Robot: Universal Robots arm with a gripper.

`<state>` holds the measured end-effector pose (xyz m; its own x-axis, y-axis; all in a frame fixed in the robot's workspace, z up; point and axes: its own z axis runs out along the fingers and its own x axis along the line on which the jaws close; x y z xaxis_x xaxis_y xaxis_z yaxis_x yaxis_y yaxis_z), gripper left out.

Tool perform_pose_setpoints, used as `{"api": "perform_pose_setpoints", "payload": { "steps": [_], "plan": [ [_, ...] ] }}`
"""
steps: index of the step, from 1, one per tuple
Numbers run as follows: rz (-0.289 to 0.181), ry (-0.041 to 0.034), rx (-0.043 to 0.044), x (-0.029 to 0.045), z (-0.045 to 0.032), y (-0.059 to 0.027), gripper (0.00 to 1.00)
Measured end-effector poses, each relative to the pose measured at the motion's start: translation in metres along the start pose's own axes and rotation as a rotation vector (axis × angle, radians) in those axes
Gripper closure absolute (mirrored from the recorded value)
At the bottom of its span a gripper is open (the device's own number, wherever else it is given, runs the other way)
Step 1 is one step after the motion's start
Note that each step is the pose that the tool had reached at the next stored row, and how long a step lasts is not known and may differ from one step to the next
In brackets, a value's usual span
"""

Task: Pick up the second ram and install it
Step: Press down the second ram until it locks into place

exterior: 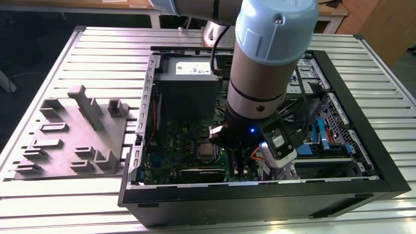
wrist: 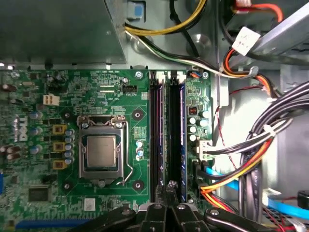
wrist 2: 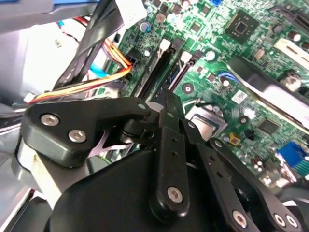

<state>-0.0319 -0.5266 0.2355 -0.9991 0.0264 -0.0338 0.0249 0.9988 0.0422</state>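
The black linkage gripper [wrist: 170,186] hangs directly over the bank of long black memory slots [wrist: 155,140]. Its two thin fingers [wrist: 164,205] are drawn tight together, tip to tip, with nothing visible between them. In the second wrist view the gripper's [wrist 2: 169,104] narrow tip points down at the same slots [wrist 2: 154,72].

The second ram [wrist: 180,135], a long thin dark blue-green stick, stands on edge in that slot bank. It runs the length of the slots, and its near end lies just beside the fingertips. Whether the tips touch it, and whether it is fully seated, I cannot tell.

The slots sit on the large green motherboard [wrist: 43,92]. A square silver processor [wrist: 100,151] in its metal latch frame lies close beside the slots on one side. On the slots' other side, a bundle of orange, yellow and black cables [wrist: 231,179] runs close by. Beyond the slots' far end is the grey metal power supply box [wrist: 58,29].

In the exterior view the gripper [exterior: 237,163] reaches down inside the open black computer case [exterior: 260,204]. The case rests on a ribbed metal table [exterior: 104,53]. A grey moulded parts tray [exterior: 71,136] lies on the table outside the case, far from the slots.
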Motion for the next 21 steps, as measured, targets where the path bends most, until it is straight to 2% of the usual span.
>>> {"api": "perform_pose_setpoints", "payload": {
  "steps": [2,9,16,19,21],
  "plan": [
    [0.0,0.0,0.0,-0.0002,-0.0048,0.0002,0.9],
    [0.0,0.0,0.0,-0.0002,-0.0054,0.0021,0.9],
    [0.0,0.0,0.0,0.0004,-0.0045,0.0217,0.9],
    [0.0,-0.0001,-0.0002,0.0004,-0.0044,0.0234,0.9],
    [0.0,0.0001,0.0001,0.0003,-0.0077,0.0236,0.9]
  ]
}}
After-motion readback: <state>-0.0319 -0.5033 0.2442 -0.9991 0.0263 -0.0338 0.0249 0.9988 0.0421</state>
